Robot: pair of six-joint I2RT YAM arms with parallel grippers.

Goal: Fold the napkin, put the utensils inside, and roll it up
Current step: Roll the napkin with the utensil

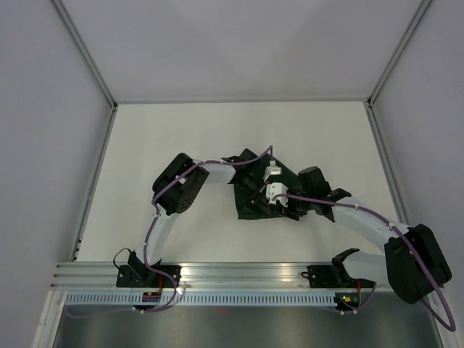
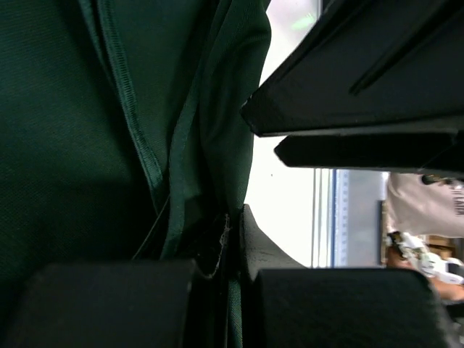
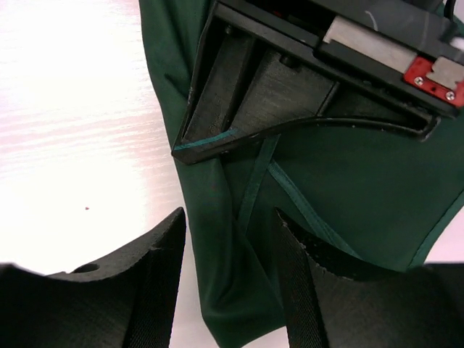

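The white table [image 1: 181, 145] fills the floor of the walled cell. Both arms reach in from its near edge: the left arm [image 1: 177, 190] bends at its elbow and runs right, and the right arm [image 1: 377, 228] bends at its elbow and runs left. They meet over the middle of the table.

There the napkin [image 1: 248, 209] lies on the tabletop, dark green, mostly flat and partly folded, under the two wrists.

The left gripper [image 2: 217, 268] has its jaws drawn nearly together with a gathered fold of the napkin [image 2: 65, 145] pinched between them; a stitched hem [image 2: 134, 138] runs down the cloth towards the grip.

The right gripper [image 3: 230, 217] sits just beside it, jaws partly apart, straddling a ridge of the napkin [image 3: 362, 188]. Whether its pads press the cloth cannot be told. One finger of the left gripper [image 3: 275, 94] lies on the fabric just ahead of it, with a lighter hem [image 3: 304, 210] crossing below.
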